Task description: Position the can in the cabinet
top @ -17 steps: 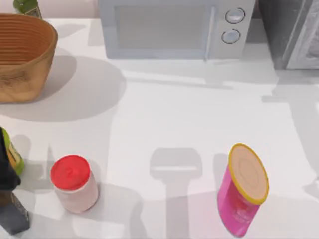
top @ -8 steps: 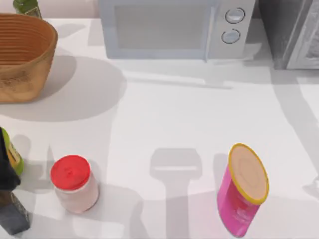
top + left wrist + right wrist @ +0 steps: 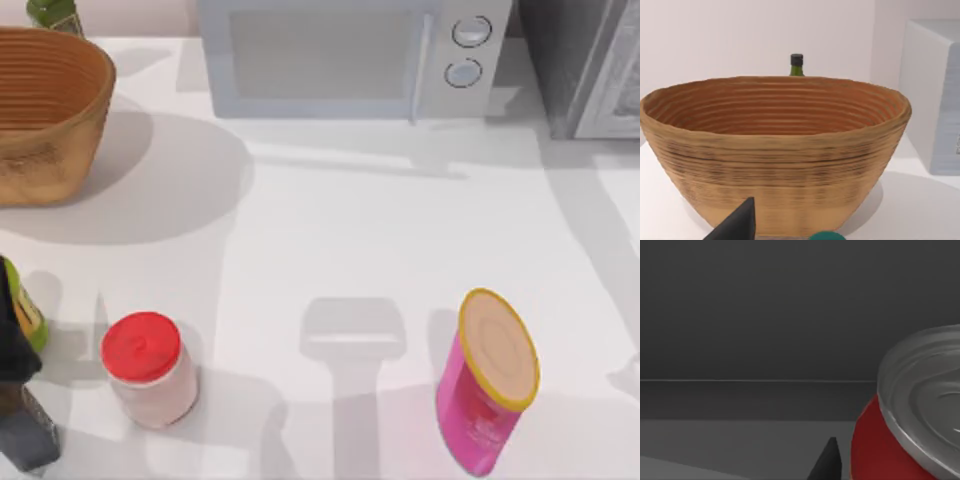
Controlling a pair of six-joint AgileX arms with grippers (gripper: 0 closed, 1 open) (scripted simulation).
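The red can [image 3: 875,450] with its silver top sits close to the right wrist camera, in front of a dark grey wall and floor that look like the cabinet's inside [image 3: 765,330]. A dark tip of my right gripper [image 3: 826,464] stands just beside the can, with a thin gap showing between them. In the top view the grey cabinet [image 3: 585,70] stands at the back right corner. My left arm [image 3: 22,425] is parked at the front left edge.
A white microwave [image 3: 340,55] stands at the back centre. A wicker basket [image 3: 45,110] stands at the back left with a green bottle [image 3: 797,65] behind it. A red-lidded jar [image 3: 148,368] and a pink canister [image 3: 488,385] stand near the front.
The arm's shadow on the table's right side has narrowed and drawn toward the cabinet. Jar, canister, basket and left arm have not moved.
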